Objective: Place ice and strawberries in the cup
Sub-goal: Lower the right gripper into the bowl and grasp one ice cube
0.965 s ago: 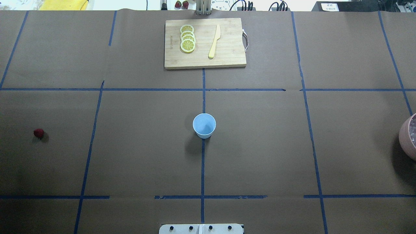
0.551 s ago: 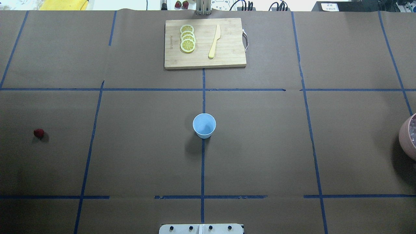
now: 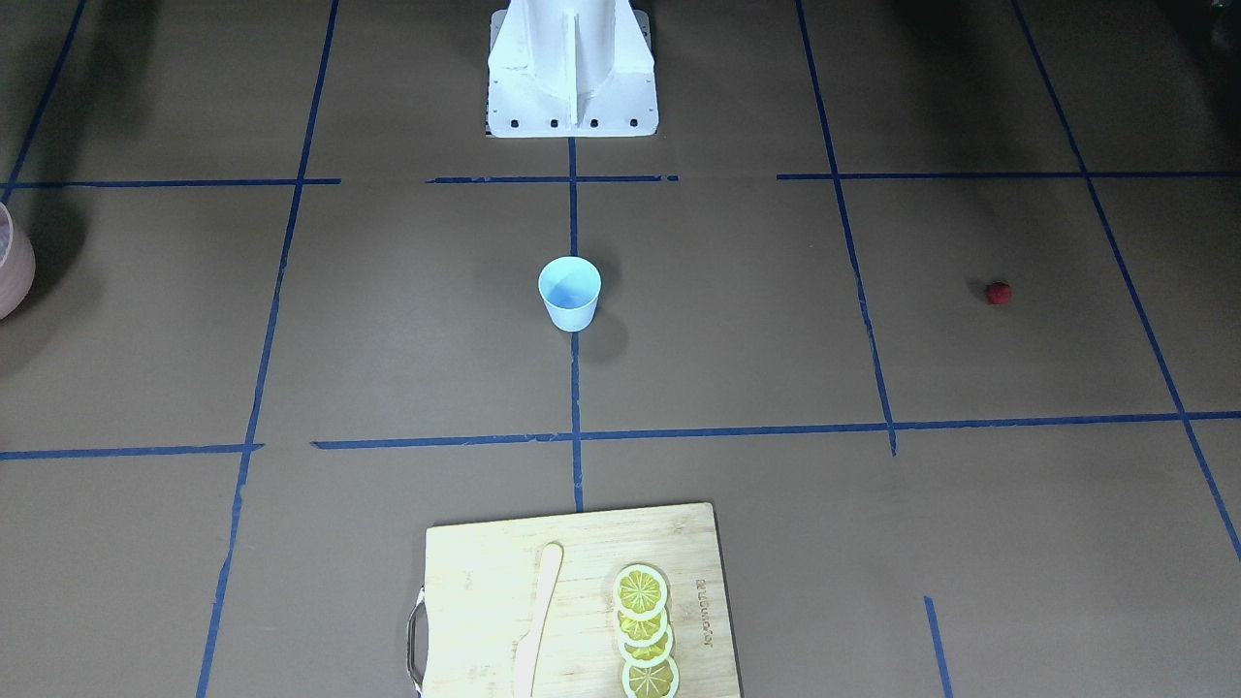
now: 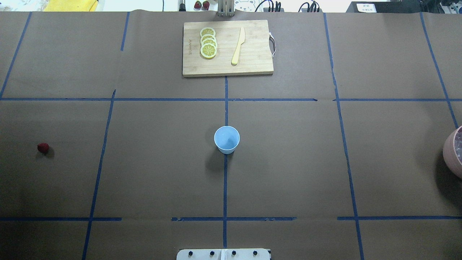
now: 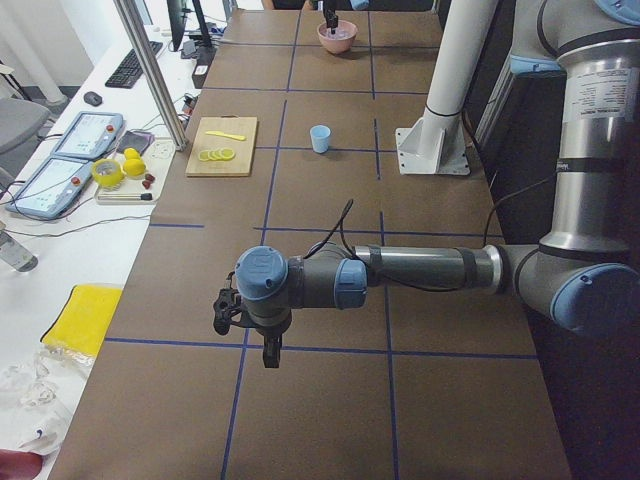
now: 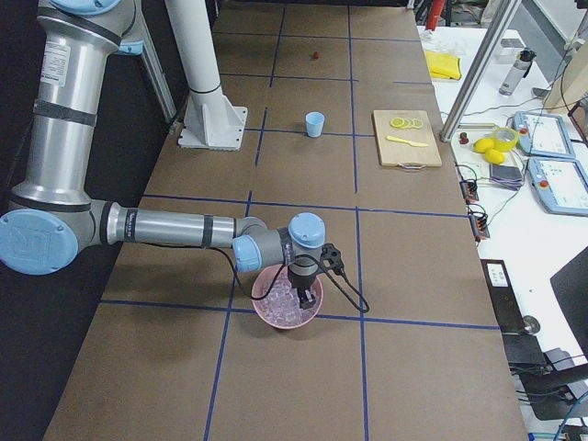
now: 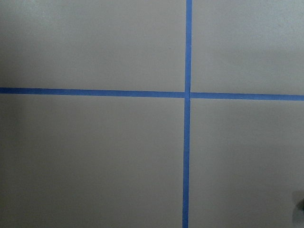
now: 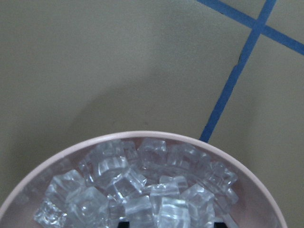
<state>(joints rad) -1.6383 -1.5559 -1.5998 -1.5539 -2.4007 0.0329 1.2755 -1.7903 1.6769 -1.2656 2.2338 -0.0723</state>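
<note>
directly under the right gripper (image 6: 299, 296) sits the pink bowl (image 8: 142, 134), heaped with ice (image 8: 137, 190). the gripper hangs just above or among the top cubes. whether it is spread or clenched i cannot tell, since only the side view shows it properly. off toward the middle of the worktop (image 4: 288, 162), well apart from that gripper, the cup (image 4: 226, 139) stands with nothing in it: its blue floor shows bare in the overhead and front views. so neither half of the task is done. by my reading, picking up ice is the step in hand, and both ice and berry have yet to reach the cup.

the left gripper (image 5: 270, 358) hangs fingers-down over bare worktop, and i cannot tell how far it is open either. the strawberries (image 4: 43, 147), here a single small dark-red berry, lie on the worktop on the cup's side of that gripper. the berry is well apart from the cup, and it does not seem to be beneath the gripper.

the cup stands upright, its long axis vertical, mouth up and narrower base down, so pieces could be dropped straight in from above. the berry is too small and round to tell where its tip points.
</note>
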